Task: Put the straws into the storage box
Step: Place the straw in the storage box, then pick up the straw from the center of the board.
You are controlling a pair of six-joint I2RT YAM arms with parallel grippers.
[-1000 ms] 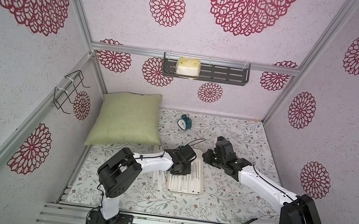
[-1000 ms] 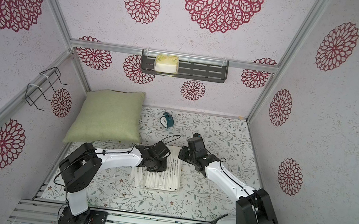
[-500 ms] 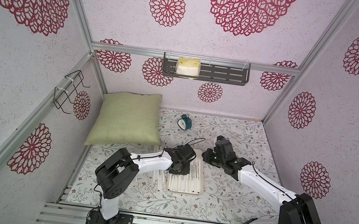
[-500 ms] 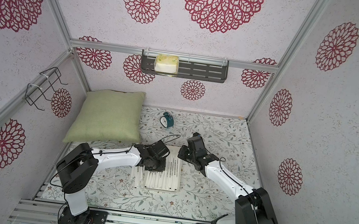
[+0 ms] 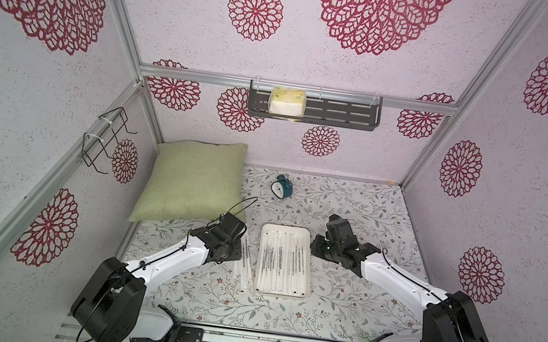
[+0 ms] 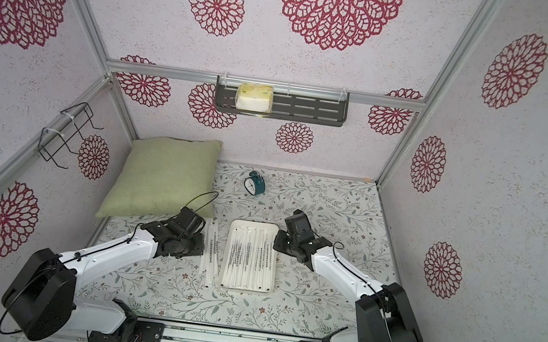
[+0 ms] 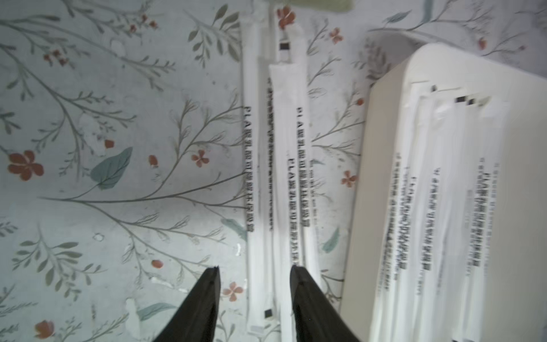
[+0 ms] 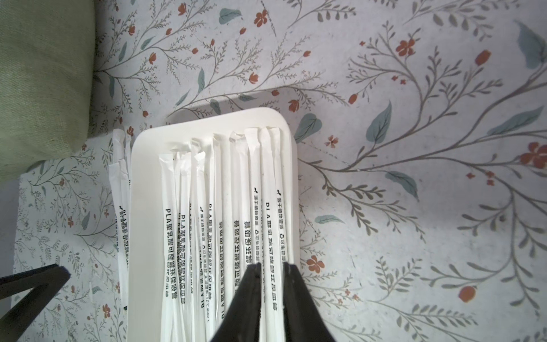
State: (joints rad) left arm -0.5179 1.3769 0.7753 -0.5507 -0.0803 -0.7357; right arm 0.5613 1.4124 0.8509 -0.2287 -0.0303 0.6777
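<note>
Green cushion [image 5: 192,179] is filling the far left as your left gripper [image 7: 255,268] is swinging clear of the storage box [image 5: 288,231], where it was hanging a second ago. It is now hovering over the loose straws [image 7: 288,88] lying on the floral table [image 5: 339,295] just beside the box's left rim. Its jaws, nearly together a moment back, are spreading, and nothing is sitting between them except the wrappers on the cloth below. You are most likely looking at a drop just finished and the next pick just starting.

Further right, the box is lying fully uncovered in both top views, with the packed straws [image 5: 283,263] resting inside it side by side, lengthwise.

At the far right, your right gripper [image 8: 272,264] is keeping its place over the box's right rim, its jaws standing close with only a slim gap. A wrapper is running through that gap in the right wrist view, and you cannot tell whether it is being pinched or is merely lying underneath. A few sticks are still waiting outside, so the job is nearing its end rather than finished.
</note>
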